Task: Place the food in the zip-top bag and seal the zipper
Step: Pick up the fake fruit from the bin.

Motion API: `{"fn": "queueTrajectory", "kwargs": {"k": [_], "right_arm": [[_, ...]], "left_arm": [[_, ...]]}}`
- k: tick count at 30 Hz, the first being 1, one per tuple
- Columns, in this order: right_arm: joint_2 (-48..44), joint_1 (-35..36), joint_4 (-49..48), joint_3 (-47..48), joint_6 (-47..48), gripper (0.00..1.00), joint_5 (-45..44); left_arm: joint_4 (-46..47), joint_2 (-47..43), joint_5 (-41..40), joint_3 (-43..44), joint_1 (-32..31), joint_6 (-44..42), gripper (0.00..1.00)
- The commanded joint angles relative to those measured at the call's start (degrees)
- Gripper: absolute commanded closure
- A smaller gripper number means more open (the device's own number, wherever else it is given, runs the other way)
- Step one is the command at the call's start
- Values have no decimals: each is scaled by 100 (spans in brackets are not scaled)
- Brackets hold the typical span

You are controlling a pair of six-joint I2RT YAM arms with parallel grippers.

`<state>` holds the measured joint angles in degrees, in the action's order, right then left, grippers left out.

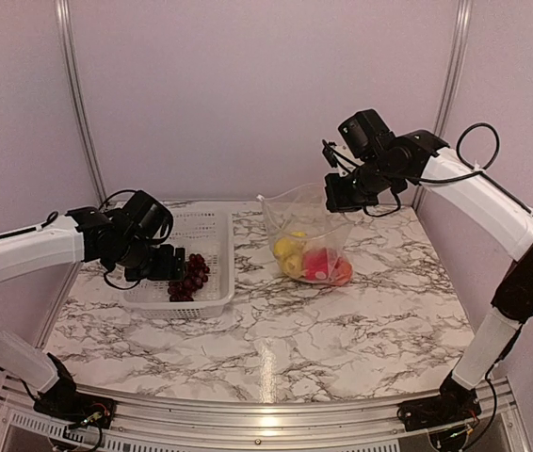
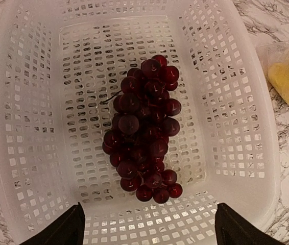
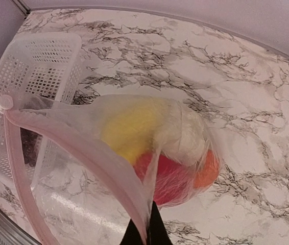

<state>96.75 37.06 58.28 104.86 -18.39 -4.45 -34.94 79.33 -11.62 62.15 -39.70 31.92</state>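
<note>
Nearly there: leftmost, the grape bunch (image 2: 144,130) lies alone in the white basket (image 2: 236,102), the left pincer (image 2: 149,232) spread wide above it. Rightward, the right pincer (image 3: 144,234) grips the zip-top bag (image 3: 73,196) by its rim above the surface (image 3: 267,102); a yellow piece (image 3: 134,127), red piece (image 3: 170,181) and orange fruit (image 3: 209,171) sit inside, the zipper (image 3: 103,166) unsealed.

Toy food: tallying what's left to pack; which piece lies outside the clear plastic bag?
The dark purple grape bunch: it alone lies in the white slotted basket; the yellow, red and orange pieces are in the bag.
</note>
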Motion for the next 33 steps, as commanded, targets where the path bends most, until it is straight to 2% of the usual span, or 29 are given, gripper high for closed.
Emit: {"fn": "queueTrajectory", "kwargs": {"k": [1, 11, 19, 27, 33], "right_arm": [[15, -33, -135, 19, -50, 100, 128], [-262, -35, -213, -337, -150, 100, 125], [-374, -36, -282, -492, -219, 100, 159], [-439, -36, -361, -587, -282, 100, 200], [-435, -36, -370, -614, -281, 100, 215]], "left_arm": [[-156, 374, 506, -153, 171, 247, 10], [-131, 1429, 426, 338, 276, -78, 6], [-12, 2086, 439, 732, 375, -324, 10], [195, 2477, 332, 850, 428, -346, 10], [407, 2740, 327, 929, 446, -524, 15]]}}
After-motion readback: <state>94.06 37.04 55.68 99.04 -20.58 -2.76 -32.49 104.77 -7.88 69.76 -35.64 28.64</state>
